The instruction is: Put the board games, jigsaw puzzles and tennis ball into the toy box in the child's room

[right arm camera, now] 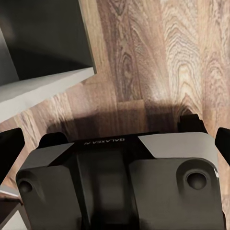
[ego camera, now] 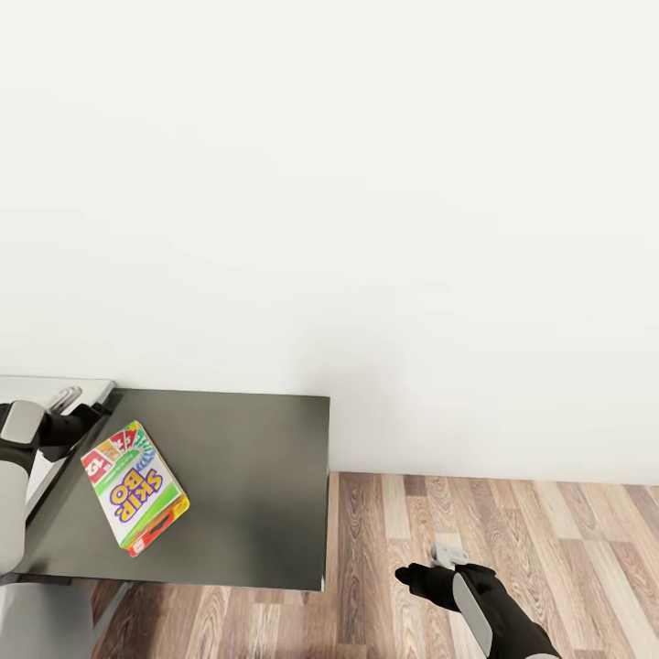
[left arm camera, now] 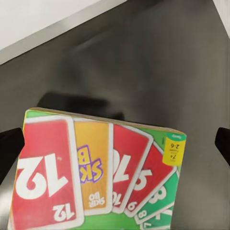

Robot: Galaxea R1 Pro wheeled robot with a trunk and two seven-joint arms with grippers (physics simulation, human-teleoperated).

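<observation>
One board game, a flat SKIP BO box (ego camera: 135,486) printed with numbered cards, lies on the lower dark grey section of the table (ego camera: 252,476). My left gripper (ego camera: 84,419) hovers at the box's far left corner. In the left wrist view the box (left arm camera: 96,172) sits close under the left gripper (left arm camera: 115,146), whose fingers are spread wide, one fingertip (left arm camera: 9,151) at each side; it is open and I cannot tell if it touches the box. My right gripper (ego camera: 414,577) is open over the floor, off the table's right end. The toy box, the puzzles, the ball and the bed are out of view.
A strip of the light grey desk top (ego camera: 55,388) shows at the far left, behind my left arm. A bare white wall (ego camera: 366,229) rises behind the table. Wood-plank floor (ego camera: 540,549) spreads to the right. The right wrist view looks down on my own grey base (right arm camera: 120,182).
</observation>
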